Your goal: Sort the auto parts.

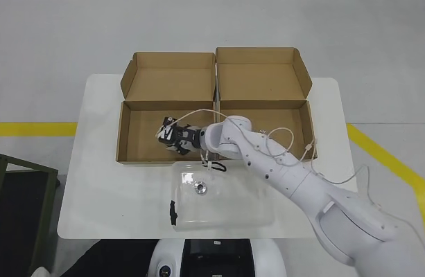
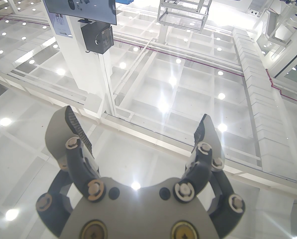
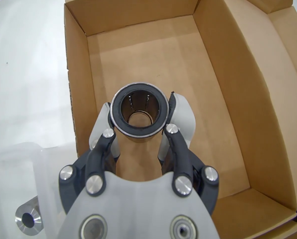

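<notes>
**First part held over the box, release not yet made**

Pinching a cylindrical bearing (image 3: pixel 140 132) in the right claw (image 3: pixel 140 103), fingers pressed against its round sides. Held right between the fingertips, above the floor of the left cardboard box (image 3: pixel 163 58), apparently clear of it.

Seen nearly end-on down the bore: long axis judged to run from the wrist toward the box floor, slightly tilted, one black-rimmed open end facing back at the wrist.

Below the claw in the top view, outside the box wall: a clear tray (image 1: pixel 226 208) with a silver bushing (image 3: pixel 29 218) inside and a small black piece (image 1: pixel 172 211) at its edge. Beside the claw's box: a second cardboard box (image 1: pixel 261 83).

Judged early: no part seen on the floor under the claw, the drop and the tray's pieces left to do.

Elsewhere, the left claw (image 2: pixel 138 128) spread wide, gripping nothing, aimed at the ceiling.
</notes>
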Robot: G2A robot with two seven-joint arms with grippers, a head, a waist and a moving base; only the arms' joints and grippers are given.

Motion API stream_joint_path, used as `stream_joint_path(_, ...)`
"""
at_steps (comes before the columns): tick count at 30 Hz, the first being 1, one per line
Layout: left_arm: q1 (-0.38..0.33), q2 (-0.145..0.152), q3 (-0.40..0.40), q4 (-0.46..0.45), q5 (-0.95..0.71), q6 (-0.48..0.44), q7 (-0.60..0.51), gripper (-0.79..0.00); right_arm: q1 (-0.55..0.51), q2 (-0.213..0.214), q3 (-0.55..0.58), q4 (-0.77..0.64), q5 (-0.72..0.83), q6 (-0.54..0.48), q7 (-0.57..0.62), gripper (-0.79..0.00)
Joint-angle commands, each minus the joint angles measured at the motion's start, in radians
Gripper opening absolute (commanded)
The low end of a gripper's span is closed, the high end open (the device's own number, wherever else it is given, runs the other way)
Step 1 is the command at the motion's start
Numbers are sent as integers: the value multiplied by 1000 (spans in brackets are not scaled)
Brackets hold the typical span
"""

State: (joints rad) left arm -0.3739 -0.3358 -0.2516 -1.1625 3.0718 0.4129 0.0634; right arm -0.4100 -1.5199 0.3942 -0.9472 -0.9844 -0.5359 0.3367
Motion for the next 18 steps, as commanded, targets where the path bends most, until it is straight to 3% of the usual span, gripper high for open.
stream_joint_path(1,0,0,0,0,0,0,0,0,2,-9,-1,23,-7,-6,-6,-625)
stream_joint_path(3,0,0,0,0,0,0,0,0,2,-16,1,39,-14,-10,-12,-474)
stream_joint_path(5,0,0,0,0,0,0,0,0,0,-20,3,50,-22,-18,-16,-413)
stream_joint_path(6,0,0,0,0,0,0,0,0,-1,-22,6,54,-26,-21,-18,-345)
stream_joint_path(7,0,0,0,0,0,0,0,0,-2,-22,10,56,-27,-23,-19,-135)
stream_joint_path(8,0,0,0,0,0,0,0,0,-3,-23,14,53,-29,-26,-23,0)
stream_joint_path(18,0,0,0,0,0,0,0,0,-30,15,104,-116,-78,-53,-10,0)
